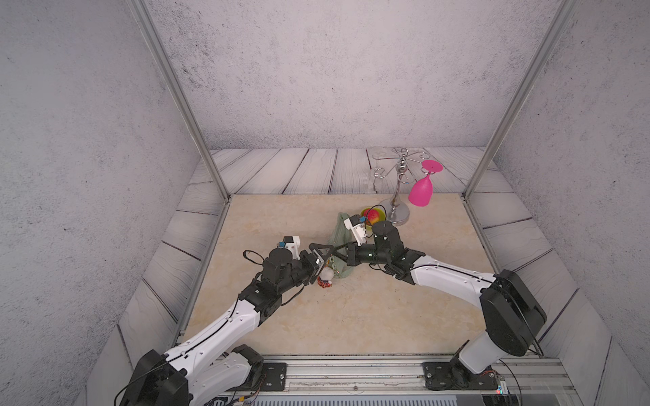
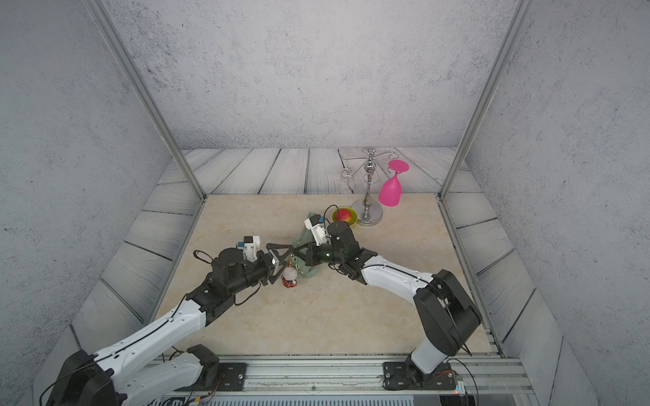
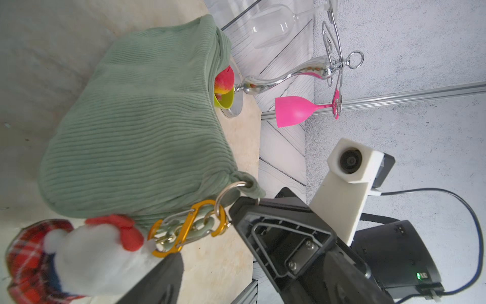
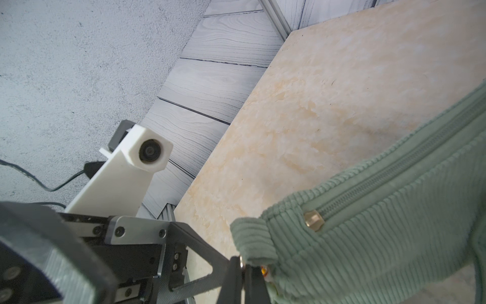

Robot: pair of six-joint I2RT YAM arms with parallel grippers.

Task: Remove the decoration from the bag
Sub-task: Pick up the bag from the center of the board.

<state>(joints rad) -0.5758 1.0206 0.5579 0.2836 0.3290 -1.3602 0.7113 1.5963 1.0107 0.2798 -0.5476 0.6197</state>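
The sage-green ribbed bag (image 1: 338, 230) (image 2: 303, 234) (image 3: 142, 131) (image 4: 381, 237) lies mid-table. The decoration (image 1: 325, 277) (image 2: 289, 279) (image 3: 86, 252), a white plush doll in red plaid, hangs in the air at the bag's near end. Its gold S-shaped clasp (image 3: 184, 229) hangs on the bag's silver ring (image 3: 223, 192). My right gripper (image 1: 333, 253) (image 2: 294, 250) (image 4: 243, 279) is shut on that ring. My left gripper (image 1: 325, 263) (image 2: 286, 262) stands open around the clasp, with one of its fingers (image 3: 157, 284) beside the doll.
A lime-green bowl (image 1: 364, 212) holding a red-and-yellow fruit (image 1: 373, 216) sits just behind the bag. A chrome glass stand (image 1: 398, 211) at the back right carries a pink glass (image 1: 421, 191) and a clear one (image 3: 271, 26). Metal frame posts (image 1: 183, 105) flank the table.
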